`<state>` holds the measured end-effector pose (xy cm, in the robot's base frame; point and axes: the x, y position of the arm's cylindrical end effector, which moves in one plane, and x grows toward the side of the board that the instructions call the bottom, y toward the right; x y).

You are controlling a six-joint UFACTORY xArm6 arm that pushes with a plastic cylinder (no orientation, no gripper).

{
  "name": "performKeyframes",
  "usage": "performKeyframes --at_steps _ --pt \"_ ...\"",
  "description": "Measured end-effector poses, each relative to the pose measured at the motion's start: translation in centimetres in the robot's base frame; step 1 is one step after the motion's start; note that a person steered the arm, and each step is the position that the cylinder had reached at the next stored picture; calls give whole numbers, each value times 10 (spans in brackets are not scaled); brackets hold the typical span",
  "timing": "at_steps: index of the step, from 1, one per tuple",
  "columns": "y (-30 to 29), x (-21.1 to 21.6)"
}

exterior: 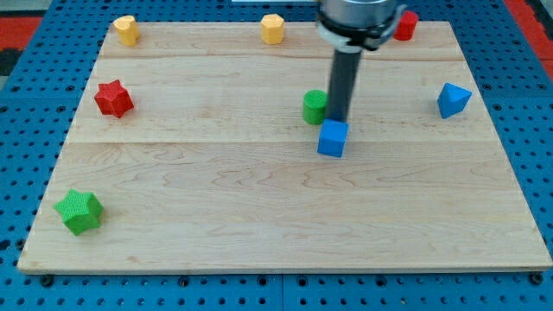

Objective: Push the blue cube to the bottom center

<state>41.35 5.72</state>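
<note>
The blue cube (333,138) sits a little right of the board's middle. My tip (337,119) is at the cube's top edge, touching or nearly touching it. The dark rod rises from there toward the view's top. A green block (314,106), round-looking, stands just left of the rod, partly hidden by it.
A wooden board (259,233) lies on a blue pegboard. On it are a red star block (113,98) at left, a green star block (79,212) at lower left, two yellow blocks (126,29) (273,28) along the top, a red block (405,25) at top right, and a blue block (452,100) at right.
</note>
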Motion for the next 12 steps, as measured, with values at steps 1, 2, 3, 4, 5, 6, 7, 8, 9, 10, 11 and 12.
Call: performKeyframes --at_steps 1,2,3,4,5,6,7,8,9,10,11,12 --pt "-31 31" --pt "3 48" --pt "16 48" --pt "54 48" --pt "86 52" --pt "96 92" --pt "84 136" --pt "32 164" --pt "20 155" --pt "77 118" --pt "33 114" --pt "-37 114"
